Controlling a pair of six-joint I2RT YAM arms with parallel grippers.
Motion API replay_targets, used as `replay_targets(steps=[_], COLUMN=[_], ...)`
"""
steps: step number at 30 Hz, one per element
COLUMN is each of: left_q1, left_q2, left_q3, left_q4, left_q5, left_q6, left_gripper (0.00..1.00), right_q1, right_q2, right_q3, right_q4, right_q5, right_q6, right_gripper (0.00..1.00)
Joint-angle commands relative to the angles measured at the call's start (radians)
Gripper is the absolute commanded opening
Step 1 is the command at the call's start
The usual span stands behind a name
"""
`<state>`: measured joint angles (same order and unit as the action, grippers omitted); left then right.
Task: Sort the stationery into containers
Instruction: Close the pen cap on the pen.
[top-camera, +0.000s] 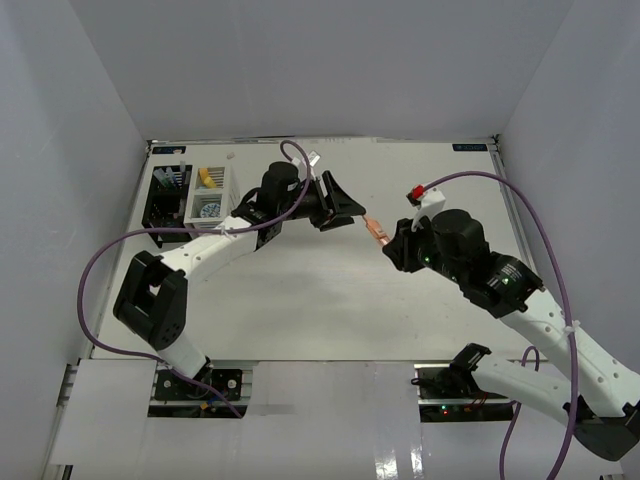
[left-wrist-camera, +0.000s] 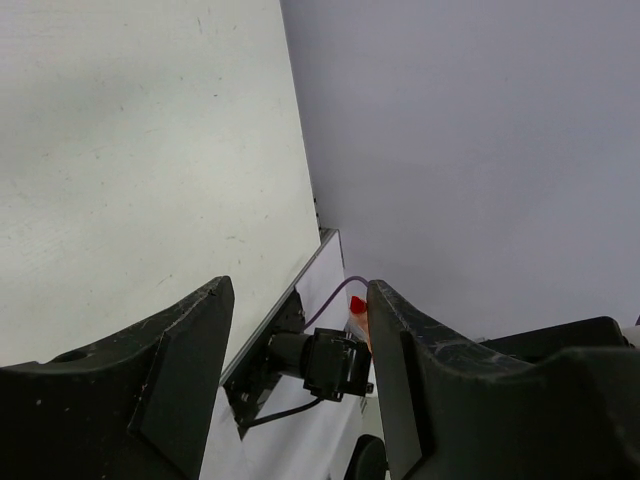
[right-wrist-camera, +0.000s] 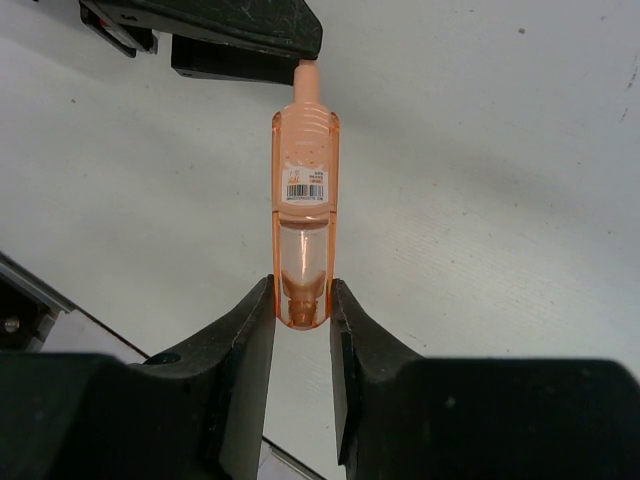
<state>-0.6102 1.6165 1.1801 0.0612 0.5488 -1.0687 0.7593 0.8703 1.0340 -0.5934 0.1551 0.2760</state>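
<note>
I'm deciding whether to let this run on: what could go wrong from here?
The right gripper pinches the orange marker only at its tail end, so it could pivot or slip. Its tip sits close to one finger of the open left gripper; a bump there could knock it loose.

Orange marker: label print too small to read. White organizer contents indistinct; black organizer partly behind left arm. Right arm cut by frame edge

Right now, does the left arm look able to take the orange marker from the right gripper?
Probably yes: the left gripper is open right by the orange marker, nothing between them.
</note>
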Motion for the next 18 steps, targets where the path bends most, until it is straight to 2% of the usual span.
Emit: replay_targets(steps=[1, 18], left_q1=[0.010, 0.012], left_q2=[-0.009, -0.006], left_q3=[0.033, 0.053], left_q4=[-0.034, -0.057], left_q5=[-0.021, -0.013], left_q6=[0.032, 0.049], left_gripper=[0.66, 0.66], right_q1=[-0.002, -0.002], right_q2=[-0.030, -0.066], right_q3=[0.001, -0.012], right_q4=[0.076, 0.130], right_q5=[0.015, 0.004], right_q6=[-0.021, -0.035], right_gripper=[0.08, 0.08])
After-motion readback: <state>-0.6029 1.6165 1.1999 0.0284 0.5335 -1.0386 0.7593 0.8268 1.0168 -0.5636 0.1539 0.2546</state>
